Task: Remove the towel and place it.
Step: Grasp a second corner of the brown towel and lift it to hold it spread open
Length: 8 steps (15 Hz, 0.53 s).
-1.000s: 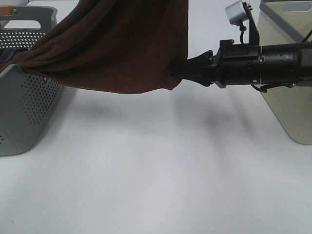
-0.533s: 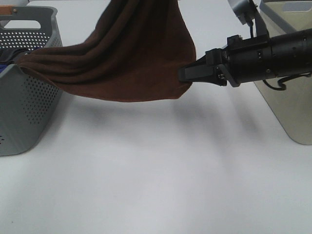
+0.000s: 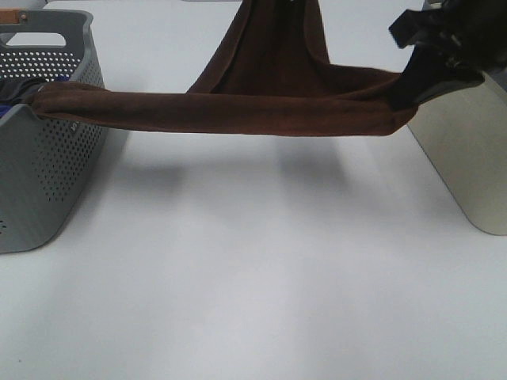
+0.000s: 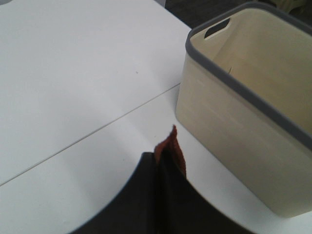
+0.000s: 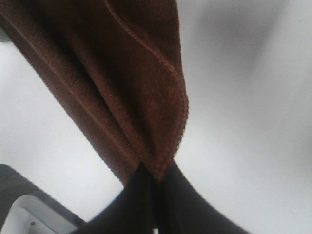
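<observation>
Plain white tabletop (image 3: 253,277), smooth, with one thin seam line. The towel (image 3: 261,111) is plush and dark-brown with a stitched hem. One end lies over the rim of the perforated grey basket (image 3: 47,174), and the rest is pulled taut away from it. The right hand (image 5: 155,178) is clamped on the far bunched end, and the left hand (image 4: 158,168) pinches a corner. A smooth beige bin (image 3: 467,158) sits well apart from the basket.
</observation>
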{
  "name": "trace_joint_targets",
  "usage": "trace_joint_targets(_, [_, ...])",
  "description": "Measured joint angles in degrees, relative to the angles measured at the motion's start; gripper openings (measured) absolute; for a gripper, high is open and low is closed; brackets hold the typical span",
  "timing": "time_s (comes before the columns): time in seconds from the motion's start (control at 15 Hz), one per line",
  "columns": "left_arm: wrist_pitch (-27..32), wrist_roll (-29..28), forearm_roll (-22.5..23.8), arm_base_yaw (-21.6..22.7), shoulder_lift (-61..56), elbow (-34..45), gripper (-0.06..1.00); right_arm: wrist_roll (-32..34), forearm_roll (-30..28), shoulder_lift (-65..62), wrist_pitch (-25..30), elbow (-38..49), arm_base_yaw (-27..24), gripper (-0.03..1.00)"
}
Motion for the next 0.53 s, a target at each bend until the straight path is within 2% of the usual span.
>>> trace_joint_targets(0.13, [-1.5, 0.0, -0.7, 0.0, -1.1, -3.5, 0.0, 4.2, -6.1, 0.0, 2.8, -7.1, 0.0, 0.0])
trace_joint_targets(0.4, [-2.4, 2.0, 0.2, 0.2, -3.8, -13.4, 0.0, 5.6, -9.9, 0.0, 5.2, -20.9, 0.0, 0.0])
trace_joint_targets(0.53, [-2.5, 2.3, 1.9, 0.2, -6.0, -15.3, 0.0, 6.2, -11.5, 0.0, 5.3, -26.9, 0.0, 0.0])
